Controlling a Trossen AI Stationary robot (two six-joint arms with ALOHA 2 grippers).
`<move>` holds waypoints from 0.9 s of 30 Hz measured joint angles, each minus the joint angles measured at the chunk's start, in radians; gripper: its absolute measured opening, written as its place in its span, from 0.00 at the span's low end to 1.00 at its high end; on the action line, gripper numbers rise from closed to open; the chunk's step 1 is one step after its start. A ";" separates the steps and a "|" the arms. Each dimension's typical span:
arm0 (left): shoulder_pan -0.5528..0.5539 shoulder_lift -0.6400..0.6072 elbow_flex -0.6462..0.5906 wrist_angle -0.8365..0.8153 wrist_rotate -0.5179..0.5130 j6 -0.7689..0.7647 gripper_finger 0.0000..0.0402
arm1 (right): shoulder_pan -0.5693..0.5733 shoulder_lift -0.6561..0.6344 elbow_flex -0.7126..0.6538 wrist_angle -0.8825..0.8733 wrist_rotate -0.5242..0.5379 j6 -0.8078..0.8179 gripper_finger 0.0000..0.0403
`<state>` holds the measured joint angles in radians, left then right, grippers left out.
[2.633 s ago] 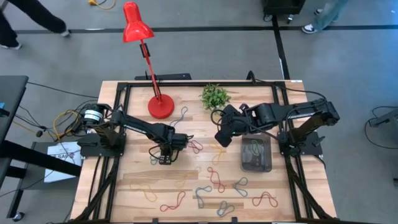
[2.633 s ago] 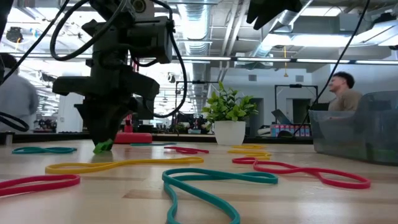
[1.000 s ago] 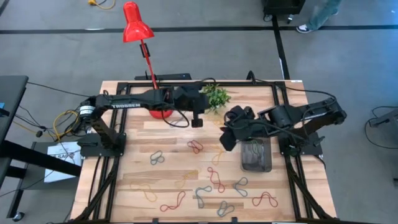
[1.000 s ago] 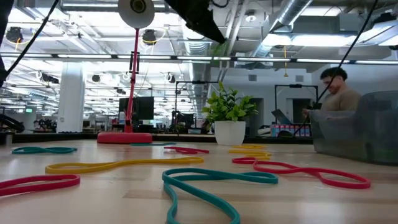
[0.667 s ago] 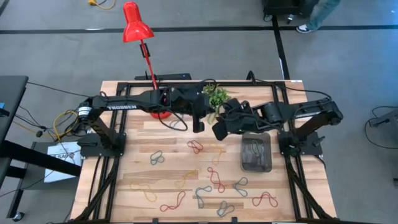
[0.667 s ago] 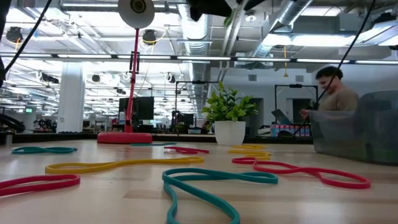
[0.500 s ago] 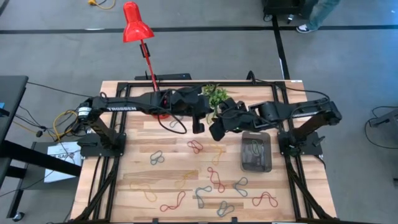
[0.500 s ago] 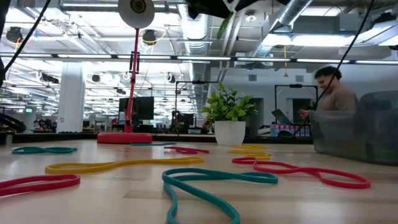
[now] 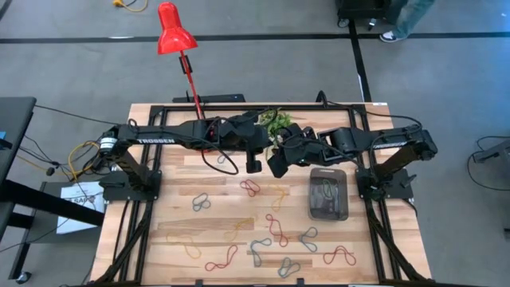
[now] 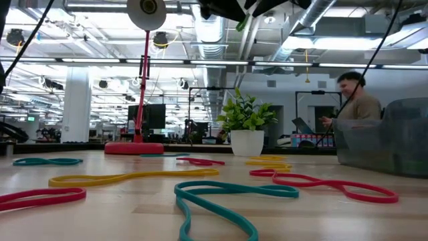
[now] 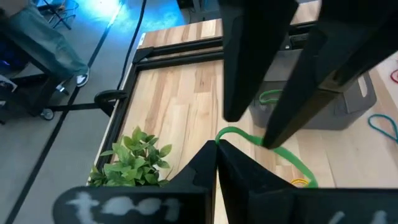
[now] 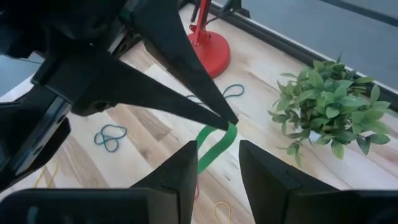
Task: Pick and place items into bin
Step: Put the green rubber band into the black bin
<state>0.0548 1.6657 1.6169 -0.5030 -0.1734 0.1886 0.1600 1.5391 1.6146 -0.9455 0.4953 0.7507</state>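
Observation:
My left gripper (image 9: 267, 150) is raised over the table's far middle, next to the plant, and is shut on a green band (image 12: 216, 144). My right gripper (image 12: 217, 168) faces it, open. Its two fingers stand on either side of the band's hanging loop. The band also shows at the top of the low view (image 10: 241, 24). The bin (image 9: 328, 198) sits on the table's right side with one green band inside. Several more bands (image 9: 275, 229) lie flat on the near half of the table. My left gripper pinches the green band's upper end (image 12: 231, 128) between its two fingertips (image 11: 214, 149), which slant down toward the table's right. The band is lifted clear and hangs slack below them. My right gripper has the loop's lower end (image 12: 202, 167) close beside one finger; whether they touch, I cannot tell.
The green plant (image 9: 275, 121) stands just behind both grippers and the red lamp's base (image 9: 205, 137) to their left. Black rails (image 9: 239, 108) frame the table. A person (image 10: 358, 100) shows beyond the table's far side.
My right gripper has barely moved and now faces my left gripper. My left gripper has shut on the green band and moved well up and toward the plant with the band, whose loop now hangs between the right fingers.

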 joint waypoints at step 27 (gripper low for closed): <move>0.083 -0.084 0.000 0.191 0.416 -0.122 0.00 | 0.080 -0.085 0.001 0.114 0.063 -0.154 0.28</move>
<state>0.1375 1.5821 1.6169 -0.3120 0.2428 0.0669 0.2401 1.4536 1.6154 -0.8311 0.5587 0.5964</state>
